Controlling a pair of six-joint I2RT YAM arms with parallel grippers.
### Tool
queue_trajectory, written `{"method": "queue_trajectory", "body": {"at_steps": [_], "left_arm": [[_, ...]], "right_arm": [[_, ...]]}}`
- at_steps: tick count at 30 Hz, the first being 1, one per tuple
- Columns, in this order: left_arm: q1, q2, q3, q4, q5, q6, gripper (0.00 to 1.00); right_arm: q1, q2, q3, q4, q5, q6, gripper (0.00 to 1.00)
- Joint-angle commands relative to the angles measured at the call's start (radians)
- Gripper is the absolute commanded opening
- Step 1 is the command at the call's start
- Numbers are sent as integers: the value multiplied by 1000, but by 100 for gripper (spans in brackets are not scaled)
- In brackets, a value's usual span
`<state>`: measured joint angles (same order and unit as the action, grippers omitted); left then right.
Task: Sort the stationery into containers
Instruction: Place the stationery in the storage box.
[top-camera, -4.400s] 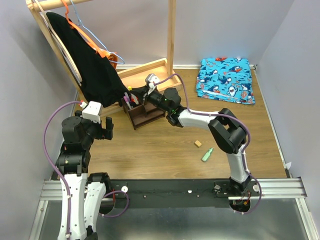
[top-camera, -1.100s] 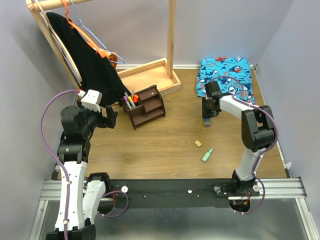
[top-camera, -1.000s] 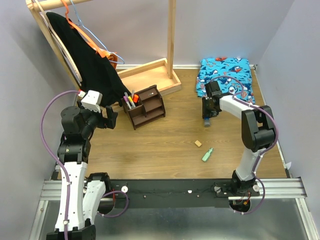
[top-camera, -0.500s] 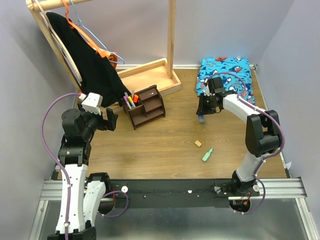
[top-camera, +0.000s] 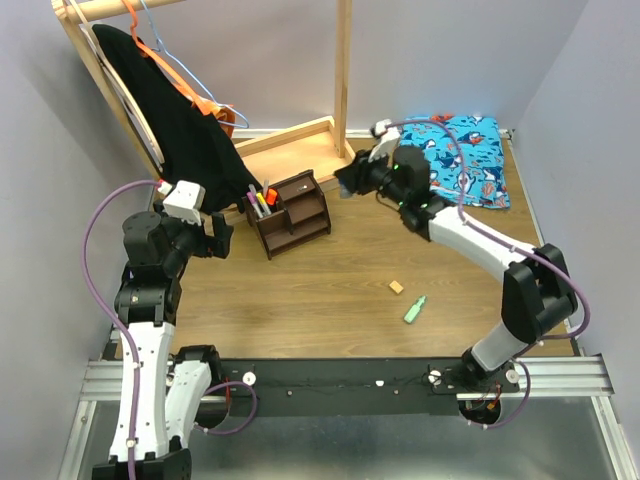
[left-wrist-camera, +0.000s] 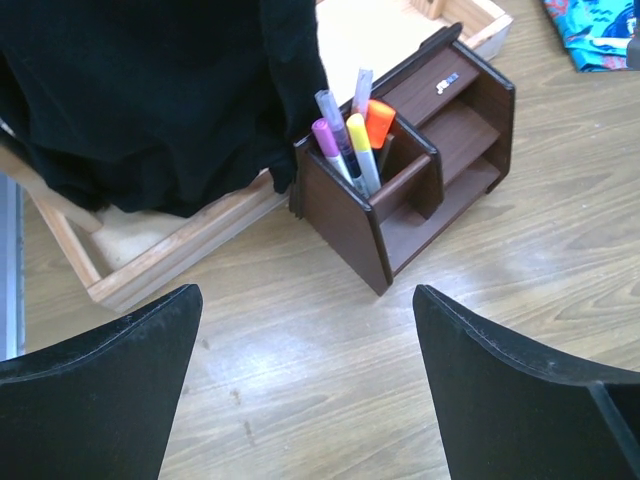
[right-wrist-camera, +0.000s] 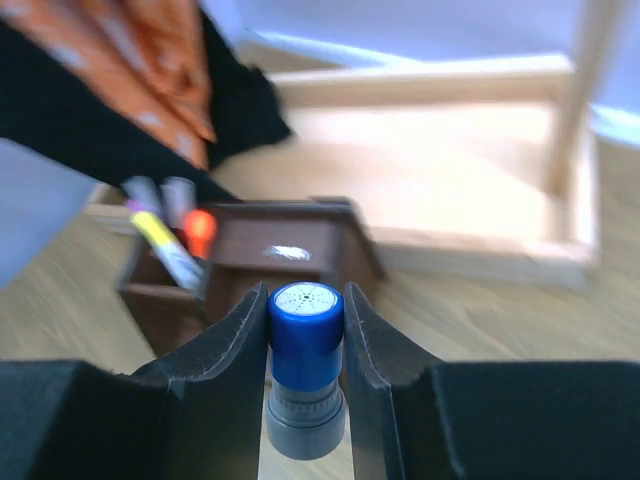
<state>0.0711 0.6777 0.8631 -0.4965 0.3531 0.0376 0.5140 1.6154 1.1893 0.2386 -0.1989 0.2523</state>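
Transit nearly done: right fingers, pinching the blue-topped tube, have swung from the shark-print cloth to 2 o'clock of the desk organiser; drop-off likely next. Left fingers spread, empty.

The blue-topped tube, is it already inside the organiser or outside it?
Outside. The blue-topped tube is clamped between the right fingers, and the organiser lies ahead of it in the right wrist view.

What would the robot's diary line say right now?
right gripper: shut on blue-topped tube, near desk organiser | left gripper: open, empty | tan eraser, green highlighter: on table
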Motion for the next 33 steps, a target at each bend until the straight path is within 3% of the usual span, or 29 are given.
{"method": "queue_trajectory", "body": {"at_steps": [1, 6, 12, 33], "left_arm": [[6, 26, 39, -39, -63, 19, 95], [6, 88, 60, -59, -63, 25, 95], [6, 132, 56, -22, -77, 58, 95], [4, 60, -67, -13, -82, 35, 96]], "right_arm": [[148, 32, -106, 505, 150, -125, 1], [211, 155, -166, 869, 154, -217, 1], [241, 297, -214, 1193, 109, -306, 1], [270, 535, -174, 1445, 56, -358, 1]]}}
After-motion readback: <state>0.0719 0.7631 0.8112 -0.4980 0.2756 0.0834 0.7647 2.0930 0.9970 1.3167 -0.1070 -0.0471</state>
